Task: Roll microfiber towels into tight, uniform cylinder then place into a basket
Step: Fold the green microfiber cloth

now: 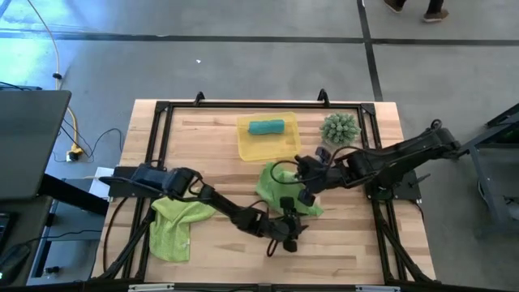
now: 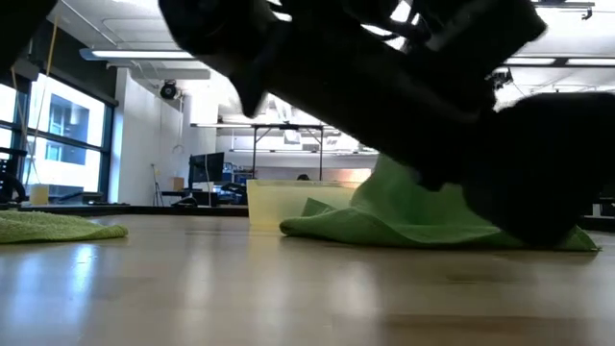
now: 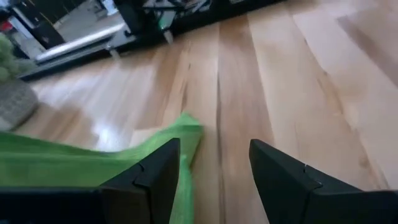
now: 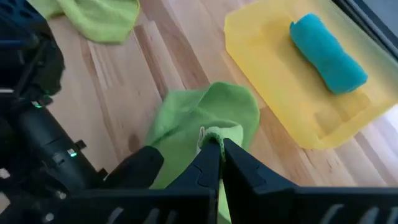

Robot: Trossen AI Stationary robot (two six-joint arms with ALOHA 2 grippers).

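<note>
A lime-green towel [image 1: 280,185] lies at the table's middle, tented up where my right gripper [image 4: 219,146] is shut on it. My left gripper [image 3: 214,155] stands open, low over the wood at this towel's near corner [image 3: 186,127]; the corner lies beside one finger and bare wood shows between the two fingers. A second lime-green towel [image 1: 174,227] lies crumpled at the near left. The teal towel [image 1: 266,126], rolled up, lies in the yellow basket [image 1: 247,150] at the far middle. My left gripper: one finger [image 3: 163,163] stands right at the towel's corner, and I cannot tell whether it touches. My right gripper pinches a bunched fold of the lime-green towel [image 4: 214,132] between its two fingers, slanting down from above on the right. The fold is raised into a peak [image 2: 394,173]; the towel's lower edges rest on the table.
A spiky green ball-shaped plant [image 1: 340,128] stands at the far right, beside the basket. A black frame rail [image 1: 268,104] runs round the tabletop. Bare wood lies along the near edge [image 1: 340,259], right of my left gripper.
</note>
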